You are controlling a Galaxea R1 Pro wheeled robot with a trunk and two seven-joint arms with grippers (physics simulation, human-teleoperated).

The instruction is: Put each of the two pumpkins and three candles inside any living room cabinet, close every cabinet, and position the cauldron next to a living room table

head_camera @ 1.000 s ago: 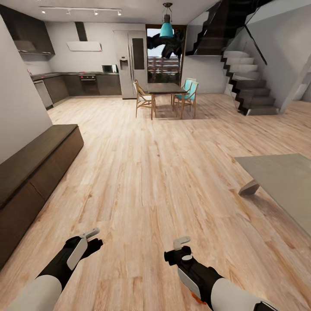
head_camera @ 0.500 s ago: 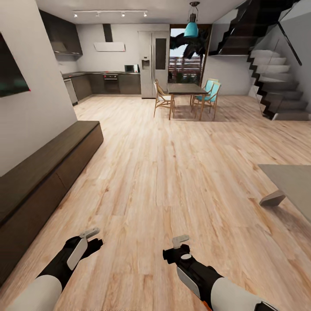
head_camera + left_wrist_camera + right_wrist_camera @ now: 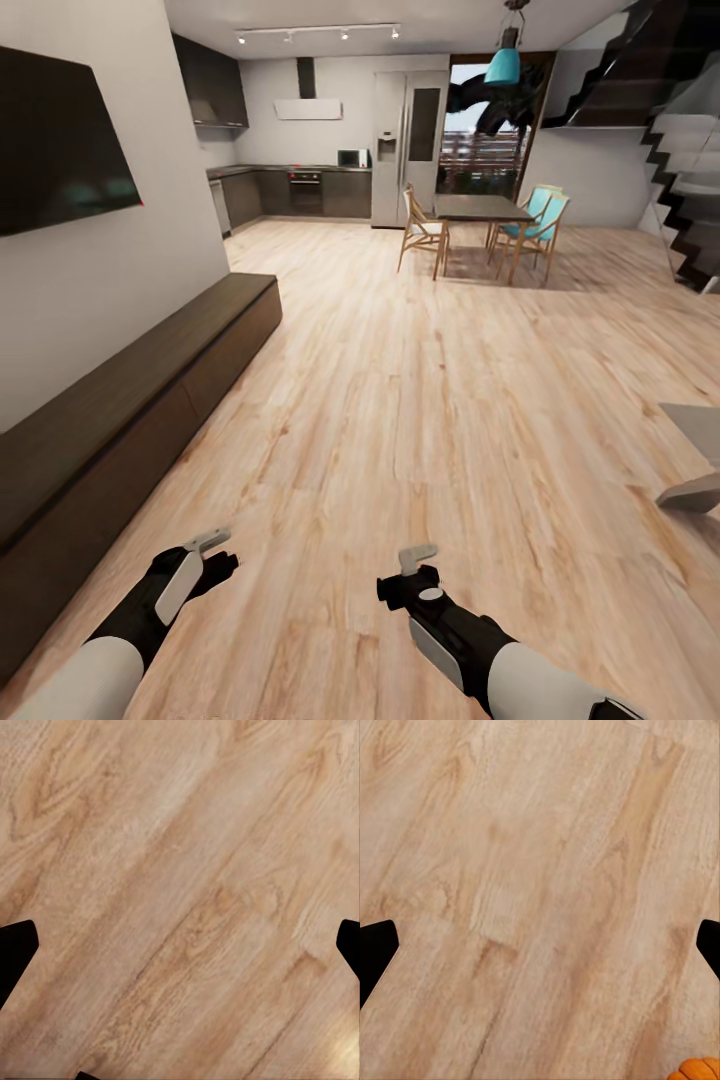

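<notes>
Both tools, left (image 3: 212, 548) and right (image 3: 418, 565), hang spread apart over grainy pale plank floor (image 3: 420, 400). A long dark-brown wooden cabinet (image 3: 130, 400) lines the wall. A ribbed orange pumpkin (image 3: 697, 1069) sits on the floor.

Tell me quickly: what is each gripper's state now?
Left gripper: open, holding nothing.
Right gripper: open, holding nothing.

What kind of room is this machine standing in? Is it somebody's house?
It looks like an open-plan home, rendered by a simulator. A wall-mounted TV hangs above a long low dark cabinet, a kitchen with a steel fridge sits at the far end beside a dining table, and stairs rise at the right.
</notes>
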